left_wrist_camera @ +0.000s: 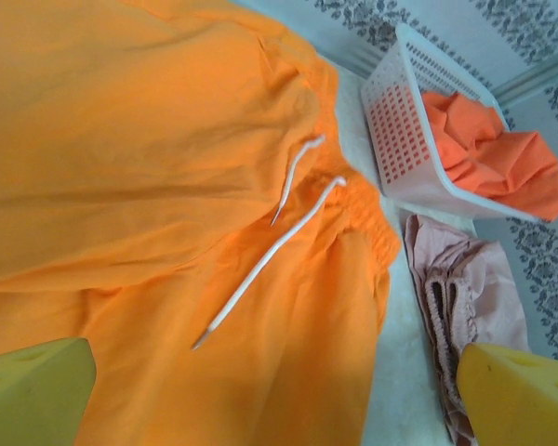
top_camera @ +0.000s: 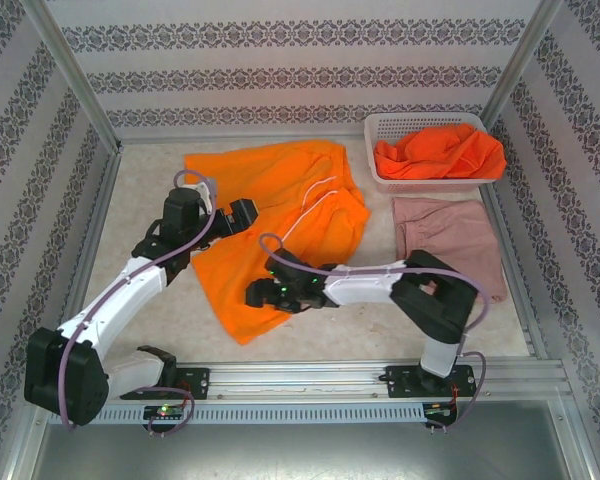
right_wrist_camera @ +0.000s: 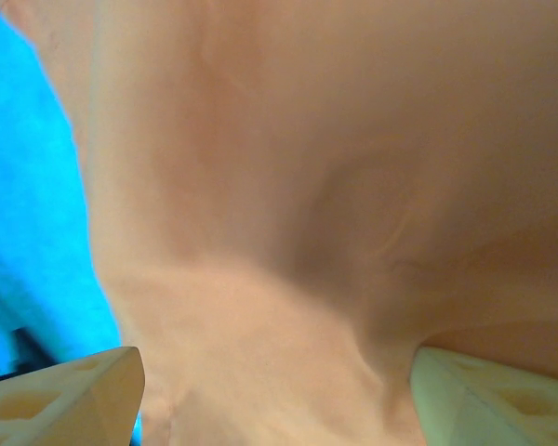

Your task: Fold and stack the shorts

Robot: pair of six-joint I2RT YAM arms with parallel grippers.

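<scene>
One pair of bright orange shorts (top_camera: pixel 290 195) lies spread on the table, its white drawstring (left_wrist_camera: pixel 270 255) trailing across the cloth. My left gripper (top_camera: pixel 242 215) hovers over the shorts' left side, open, with nothing between its yellow fingers (left_wrist_camera: pixel 37 390). My right gripper (top_camera: pixel 257 293) sits low on the shorts' near hem, open, with cloth (right_wrist_camera: pixel 307 186) bunched between its fingers (right_wrist_camera: pixel 84 390). The dusty pink shorts (top_camera: pixel 450 245) lie folded at the right. More orange shorts (top_camera: pixel 440 152) are heaped in the basket.
The white lattice basket (top_camera: pixel 380 125) stands at the back right, just behind the pink shorts. Patterned walls and metal frame posts close in the table on three sides. A strip of bare table (top_camera: pixel 380 330) lies along the near edge.
</scene>
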